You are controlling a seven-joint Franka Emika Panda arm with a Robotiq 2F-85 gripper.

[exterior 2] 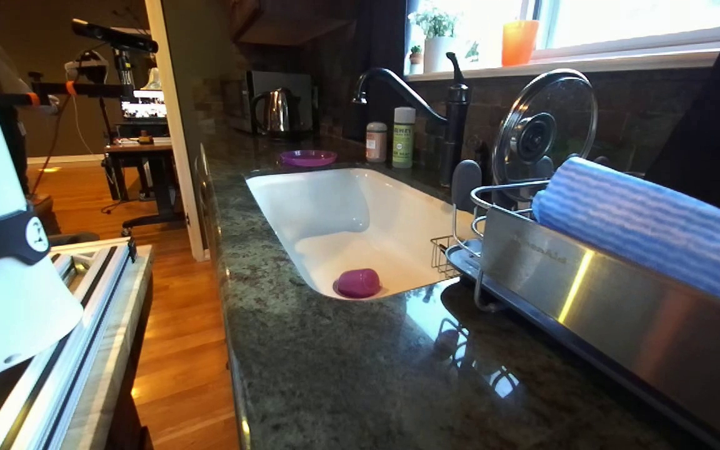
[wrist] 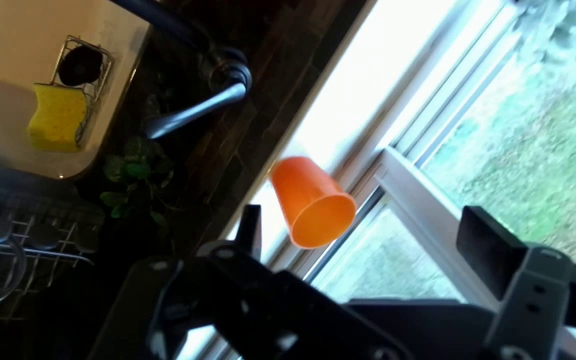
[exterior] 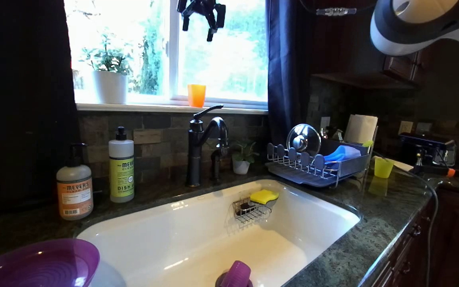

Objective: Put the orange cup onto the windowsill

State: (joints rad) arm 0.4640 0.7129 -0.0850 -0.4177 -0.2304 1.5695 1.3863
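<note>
Standing upright on windowsill [wrist: 353, 95]: orange cup [wrist: 313, 200]
Fingers [wrist: 490, 250]: spread wide, gripping nothing
Peach bottle [exterior: 75, 191]: "MEYER'S"
Green bottle [exterior: 121, 171]: "DISH"
Dish rack [exterior 2: 604, 294]: "enAid", faint
Arm [exterior 2: 4, 237]: "KA"

In an exterior view, an orange-labelled bottle [exterior: 75, 191] and a green-labelled bottle [exterior: 121, 171] stand at the left of the frame, and a purple bowl [exterior: 42, 261] occupies the lower left corner. A purple cup [exterior: 237, 274] lies tipped in the white sink [exterior: 153, 233] at bottom centre; a yellow sponge [exterior: 264, 196] sits at one end of a wire caddy [exterior: 248, 215], below centre. A black faucet [exterior: 194, 155] rises mid-frame. At the right, a dish rack [exterior: 353, 164] holds a glass lid [exterior: 300, 142], with a yellow cup [exterior: 383, 167] farther right.
</note>
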